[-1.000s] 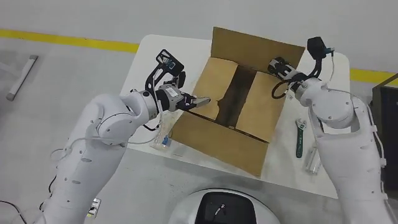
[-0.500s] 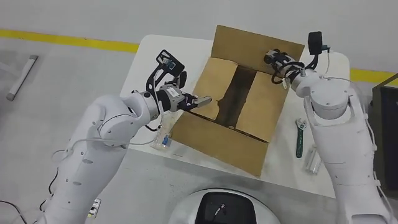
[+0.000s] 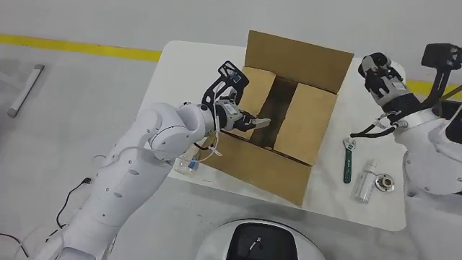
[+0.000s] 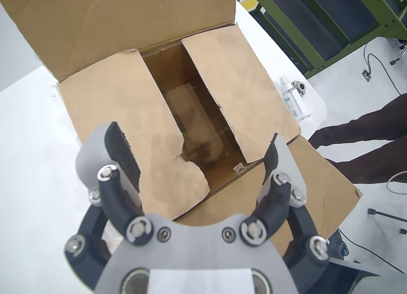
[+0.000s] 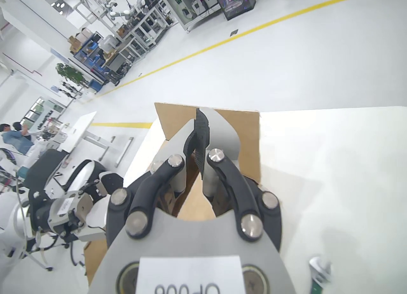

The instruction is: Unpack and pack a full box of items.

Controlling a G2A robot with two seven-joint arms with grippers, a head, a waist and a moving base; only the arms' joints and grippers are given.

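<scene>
**Wide-open left gripper over a half-covered box: flap snag likely**

You had the left gripper spread wide, hovering at the near side of the box, just above the left inner flap. That flap and the right inner flap both leaned in over the opening, leaving a narrow dark gap. What lay in the gap was too dim to identify.

The right gripper was pinched closed on nothing, held up to the right of the box.

My read of the risks:
- **Flap snag:** going straight down, a finger would likely catch the torn flap edge and bend it.
- **Box drag:** nothing pinned the box, so a caught finger could drag it toward the near table edge, where the near flap already hung out.
- **Blind grasp:** closing in that gap could pinch cardboard or miss.
- **Loose items on the right:** the wrench, bottle and metal fitting lay near the right arm, and a careless sweep could knock them off.
</scene>
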